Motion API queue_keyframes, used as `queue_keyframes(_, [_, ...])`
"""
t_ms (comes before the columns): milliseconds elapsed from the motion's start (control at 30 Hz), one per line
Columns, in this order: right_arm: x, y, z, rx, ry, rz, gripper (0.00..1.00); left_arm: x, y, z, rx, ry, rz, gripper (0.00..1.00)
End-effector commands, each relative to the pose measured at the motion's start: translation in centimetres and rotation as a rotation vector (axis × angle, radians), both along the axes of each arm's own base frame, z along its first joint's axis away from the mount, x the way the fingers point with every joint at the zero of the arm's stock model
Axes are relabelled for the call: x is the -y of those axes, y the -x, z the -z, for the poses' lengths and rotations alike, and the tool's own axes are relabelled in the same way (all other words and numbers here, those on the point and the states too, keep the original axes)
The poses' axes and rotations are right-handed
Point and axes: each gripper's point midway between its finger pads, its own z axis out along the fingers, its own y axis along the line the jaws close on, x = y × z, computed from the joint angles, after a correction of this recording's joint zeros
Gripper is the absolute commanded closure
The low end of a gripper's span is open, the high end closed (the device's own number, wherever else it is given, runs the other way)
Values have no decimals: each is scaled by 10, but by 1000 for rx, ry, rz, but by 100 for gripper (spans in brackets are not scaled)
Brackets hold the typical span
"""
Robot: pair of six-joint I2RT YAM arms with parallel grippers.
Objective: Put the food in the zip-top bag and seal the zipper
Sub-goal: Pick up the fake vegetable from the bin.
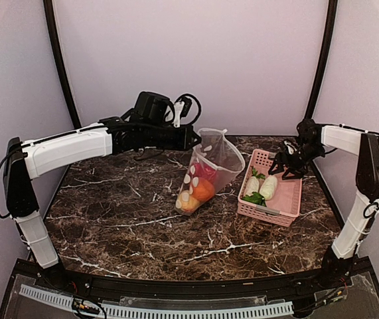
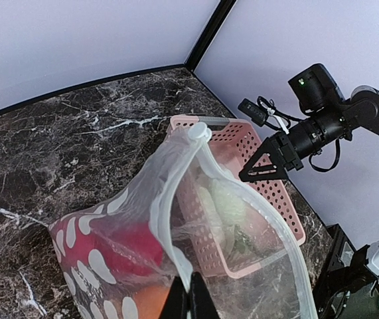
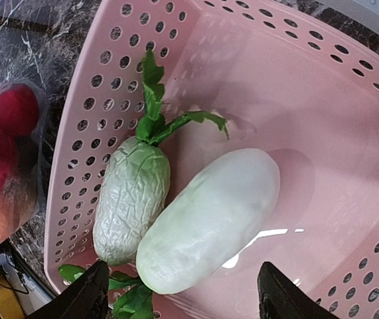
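Top view high, far from pink basket [image 1: 262, 211], left wrist looking obliquely toward it, right wrist close above it, shared by all.

1. The zip-top bag [image 1: 219, 156] is clear plastic printed with white dots.
2. Inside it show red balls [image 3: 13, 106], an orange piece [image 1: 203, 190] and a yellowish piece [image 1: 187, 203].
3. Two radishes [image 3: 209, 219] are white with green leaves.
4. The basket [image 1: 287, 194] is pink, patterned with rows of holes.
5. The counter [image 1: 123, 219] is dark brown marble veined white.
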Motion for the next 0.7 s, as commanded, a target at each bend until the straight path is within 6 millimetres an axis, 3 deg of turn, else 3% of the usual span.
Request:
queue_keyframes(0, [7, -12, 5, -23, 36, 77, 28, 0, -2, -25, 43, 28, 0, 99])
queue_keyframes(233, [13, -25, 22, -58, 75, 109, 30, -1, -3, -19, 32, 24, -6, 99])
queue_keyframes(667, [0, -34, 43, -103, 63, 88, 32, -8, 2, -8, 15, 24, -25, 99])
